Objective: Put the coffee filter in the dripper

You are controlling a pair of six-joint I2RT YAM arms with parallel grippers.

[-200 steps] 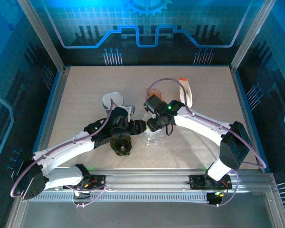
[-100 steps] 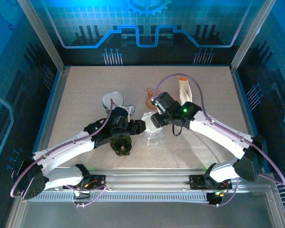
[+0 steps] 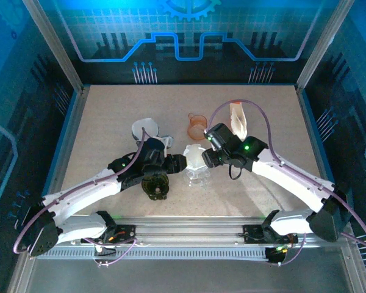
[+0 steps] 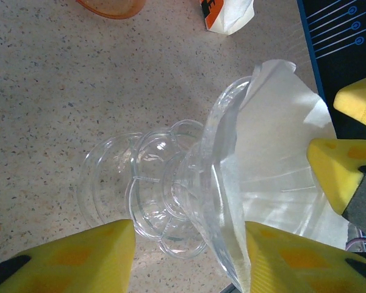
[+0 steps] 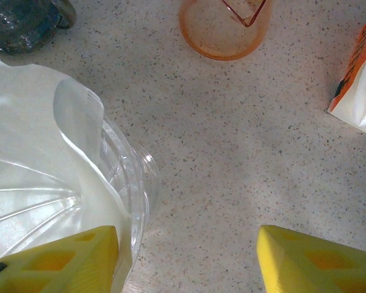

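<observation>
The clear plastic dripper stands mid-table, and the white paper coffee filter sits inside its cone, one edge sticking up past the rim. My left gripper comes at it from the left. In the left wrist view the dripper lies between the yellow fingers of the left gripper, which are part open near its cone rim, with the filter beyond. My right gripper is open just right of the cone. In its own view the right gripper spans bare table, one finger beside the filter and dripper rim.
An orange cup stands behind the dripper, and a white bag with an orange top lies to the cup's right. A pale round thing sits behind the left arm. A dark glass vessel is near the dripper's far left.
My right arm has drawn back to the right, off the dripper, with the filter left in the cone. My left jaws have narrowed around the dripper, which stays put.
</observation>
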